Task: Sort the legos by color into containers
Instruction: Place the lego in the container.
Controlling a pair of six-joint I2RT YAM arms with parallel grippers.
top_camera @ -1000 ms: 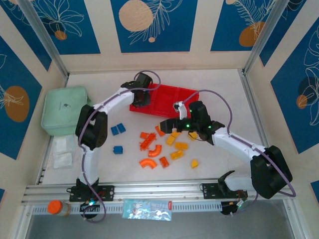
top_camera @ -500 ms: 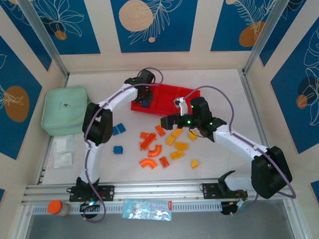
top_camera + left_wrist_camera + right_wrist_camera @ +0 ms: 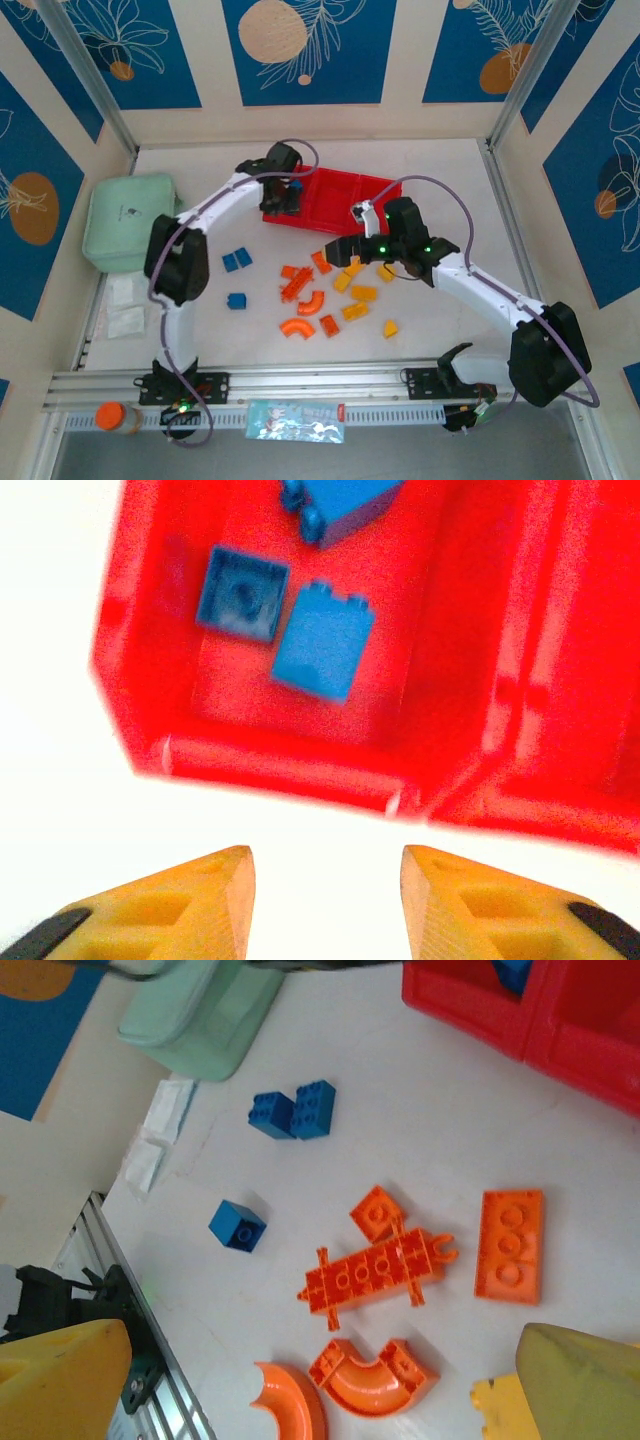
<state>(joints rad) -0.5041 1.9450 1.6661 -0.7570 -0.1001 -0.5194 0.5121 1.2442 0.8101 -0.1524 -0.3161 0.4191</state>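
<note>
Blue legos [image 3: 322, 652] in red tray [image 3: 300, 770]; packet [image 3: 295, 421] print unreadable

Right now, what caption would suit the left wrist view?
Open left gripper hovering empty beside the red tray, three blue legos lying in its end compartment.

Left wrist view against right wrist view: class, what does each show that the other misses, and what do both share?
Left wrist: the floor of the tray's end compartment, with two blue bricks lying flat and a third cut off by the frame's top edge. Right wrist: three loose blue bricks, orange bricks and arches on the table, plus the green pouch. Both: the red tray.
</note>
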